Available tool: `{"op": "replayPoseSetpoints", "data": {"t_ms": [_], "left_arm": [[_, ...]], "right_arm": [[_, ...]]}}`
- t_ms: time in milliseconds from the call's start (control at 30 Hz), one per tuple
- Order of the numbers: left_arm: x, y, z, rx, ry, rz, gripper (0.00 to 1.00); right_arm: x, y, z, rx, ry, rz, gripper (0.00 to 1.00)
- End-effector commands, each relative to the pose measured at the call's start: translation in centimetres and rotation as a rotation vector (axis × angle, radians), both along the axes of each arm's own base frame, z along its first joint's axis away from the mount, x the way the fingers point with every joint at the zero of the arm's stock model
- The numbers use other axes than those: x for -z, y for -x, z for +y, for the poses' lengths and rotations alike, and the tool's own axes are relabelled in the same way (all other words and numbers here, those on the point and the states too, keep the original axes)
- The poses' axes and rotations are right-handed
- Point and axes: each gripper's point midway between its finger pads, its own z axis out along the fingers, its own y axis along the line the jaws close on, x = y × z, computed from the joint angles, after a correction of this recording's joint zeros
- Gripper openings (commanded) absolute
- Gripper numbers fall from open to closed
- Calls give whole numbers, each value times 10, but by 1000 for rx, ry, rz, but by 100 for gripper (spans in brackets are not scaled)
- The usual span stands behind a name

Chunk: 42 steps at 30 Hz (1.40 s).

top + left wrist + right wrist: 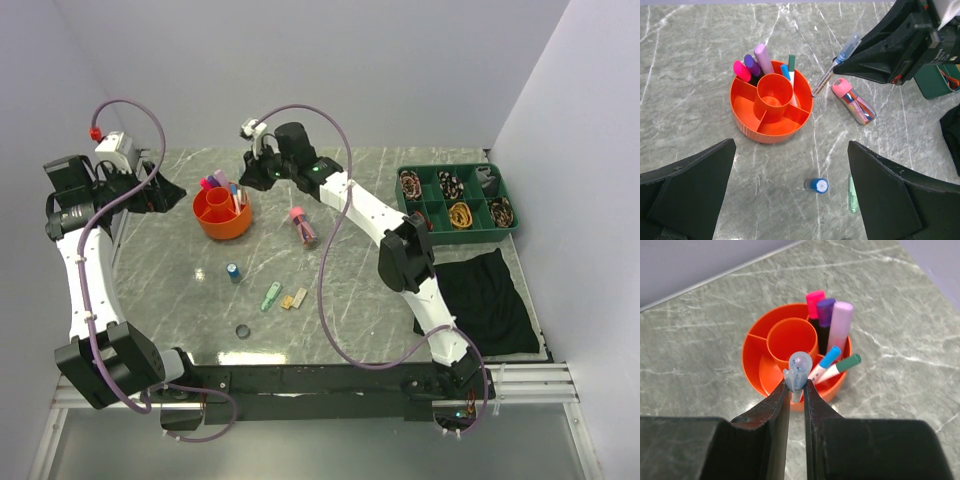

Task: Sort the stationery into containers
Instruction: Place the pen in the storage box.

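Your left gripper hangs left of the pot, fingers spread wide and holding nothing. I judge you have parked it there to leave the drop zone free. The pot stands left of centre on the table, and one outer section holds the markers and the next one holds two pens leaning on its rim. That grouping suggests like goes with like. Your right gripper hovers over the pot's right side, fingers pinching a thin pen just under its clear cap. The shaft hangs tilted with its lower end near the rim, so it looks aimed at the pen section. The blue cylinder, green clip, eraser and pink tube lie loose on the table, not yet sorted.
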Motion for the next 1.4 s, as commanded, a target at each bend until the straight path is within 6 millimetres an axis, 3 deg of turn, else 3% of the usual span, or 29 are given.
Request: {"op": "replayPoseSetpoints", "data": {"t_ms": [0,333,500,533,567,633,667,700,733,767,800,833,900,1133,1167,1200,1367], "left_arm": [[-2,4,-2,10,1,-17,99],[0,3,0,-10,12,-4,99],[8,-4,13,-98,0,8,100],[11,-8,18,-137,19,22,99],[15,-11,23,-179,45,49,99],[33,-21,39,-263,47,116,99],[34,-24,43,-289,63,143,99],[38,-26,45,-293,67,166,100],[53,-33,50,-301,75,217,99],[56,-33,52,-297,68,252,99],[63,-35,54,-301,71,280,99],[78,-38,55,-297,83,330,99],[89,-41,56,-298,97,363,99],[125,-59,47,-291,109,428,99],[125,-62,41,-282,120,431,100],[127,-64,40,-286,117,433,100],[147,-84,30,-300,99,475,99]], "right_arm": [[-30,-3,16,-21,-63,-86,0],[16,-3,33,5,12,-69,0],[34,-9,32,51,41,-54,0],[35,-12,31,71,44,-53,2],[33,-13,30,81,42,-57,16],[35,-15,27,105,50,-59,29],[24,-15,26,106,35,-75,32],[26,-13,25,104,41,-79,35],[21,-13,23,107,36,-85,39],[6,-13,20,116,18,-105,42],[9,-11,18,119,24,-97,48],[5,-10,16,123,21,-96,50],[-3,-7,12,130,13,-82,53],[-37,0,-9,165,-34,-39,54],[-56,3,-13,170,-60,-61,54],[-51,4,-18,178,-53,-50,54],[-73,2,-43,226,-68,-64,53]]}}
